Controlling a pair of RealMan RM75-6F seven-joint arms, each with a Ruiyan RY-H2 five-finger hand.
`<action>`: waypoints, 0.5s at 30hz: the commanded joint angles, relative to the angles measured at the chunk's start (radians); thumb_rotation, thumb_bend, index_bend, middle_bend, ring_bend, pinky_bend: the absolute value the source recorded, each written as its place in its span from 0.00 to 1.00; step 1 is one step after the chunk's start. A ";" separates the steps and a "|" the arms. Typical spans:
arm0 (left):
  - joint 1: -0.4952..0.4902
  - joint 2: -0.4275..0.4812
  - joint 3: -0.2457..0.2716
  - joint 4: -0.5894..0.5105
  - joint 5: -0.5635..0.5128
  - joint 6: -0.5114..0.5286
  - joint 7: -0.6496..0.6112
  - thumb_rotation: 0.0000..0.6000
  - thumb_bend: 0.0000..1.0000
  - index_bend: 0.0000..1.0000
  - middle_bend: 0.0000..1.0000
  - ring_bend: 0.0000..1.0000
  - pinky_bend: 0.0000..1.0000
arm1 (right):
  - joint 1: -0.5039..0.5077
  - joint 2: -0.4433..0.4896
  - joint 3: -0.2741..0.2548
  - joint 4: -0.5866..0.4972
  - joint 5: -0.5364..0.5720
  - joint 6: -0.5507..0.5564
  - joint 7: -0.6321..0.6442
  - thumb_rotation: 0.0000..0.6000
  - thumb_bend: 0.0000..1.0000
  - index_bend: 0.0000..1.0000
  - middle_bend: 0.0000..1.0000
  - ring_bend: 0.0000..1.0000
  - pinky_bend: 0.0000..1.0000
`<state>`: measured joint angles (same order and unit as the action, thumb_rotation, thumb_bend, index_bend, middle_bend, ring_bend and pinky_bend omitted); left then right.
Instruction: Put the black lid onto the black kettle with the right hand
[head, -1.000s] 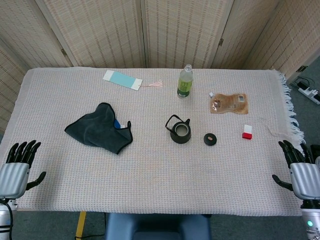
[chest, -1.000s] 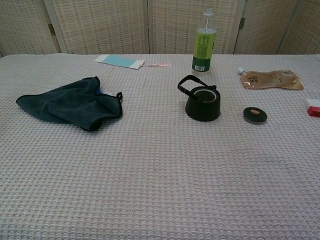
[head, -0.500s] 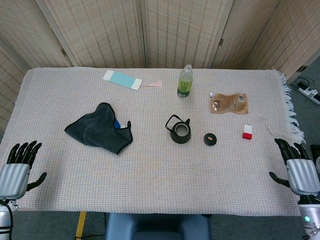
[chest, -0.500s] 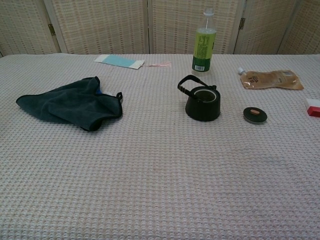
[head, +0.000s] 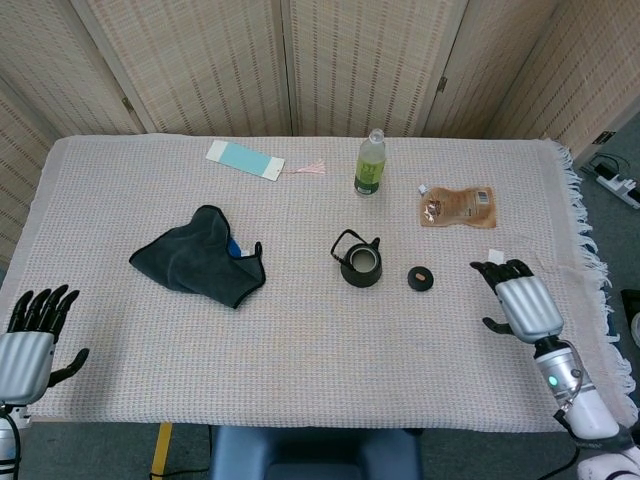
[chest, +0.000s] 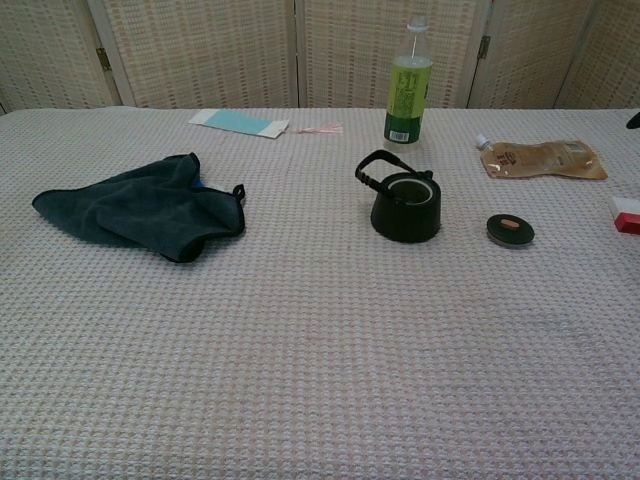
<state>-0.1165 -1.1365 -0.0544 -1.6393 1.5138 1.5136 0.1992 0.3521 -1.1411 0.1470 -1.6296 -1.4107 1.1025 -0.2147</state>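
The black kettle (head: 360, 263) (chest: 405, 205) stands uncovered near the table's middle, its handle tipped to the left. The round black lid (head: 421, 278) (chest: 510, 229) with a brown knob lies flat just to its right. My right hand (head: 519, 298) hovers over the table right of the lid, fingers spread, holding nothing; the chest view shows only a dark fingertip at its right edge. My left hand (head: 28, 345) stays off the table's near left corner, fingers apart and empty.
A dark cloth (head: 200, 256) lies left of the kettle. A green bottle (head: 369, 164) stands behind it. A brown pouch (head: 458, 206) and a red-and-white block (chest: 627, 214) lie at the right, a blue card (head: 244, 159) at the back.
My right hand has swung in from beyond the table's right edge to a spot over the table near the lid. The left hand barely moved.
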 joint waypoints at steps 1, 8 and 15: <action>0.003 0.003 0.003 -0.001 0.000 0.001 -0.001 1.00 0.24 0.08 0.03 0.05 0.00 | 0.083 -0.048 0.029 0.040 0.046 -0.094 -0.034 1.00 0.19 0.20 0.26 0.27 0.20; 0.015 0.010 0.005 -0.005 -0.011 0.009 -0.003 1.00 0.24 0.09 0.03 0.06 0.00 | 0.200 -0.153 0.051 0.156 0.111 -0.212 -0.075 1.00 0.19 0.25 0.26 0.25 0.21; 0.020 0.016 0.005 -0.008 -0.016 0.009 -0.002 1.00 0.24 0.11 0.04 0.09 0.00 | 0.273 -0.228 0.061 0.269 0.159 -0.274 -0.070 1.00 0.19 0.25 0.25 0.32 0.37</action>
<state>-0.0964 -1.1208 -0.0499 -1.6473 1.4973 1.5232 0.1970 0.6135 -1.3523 0.2037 -1.3806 -1.2642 0.8397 -0.2817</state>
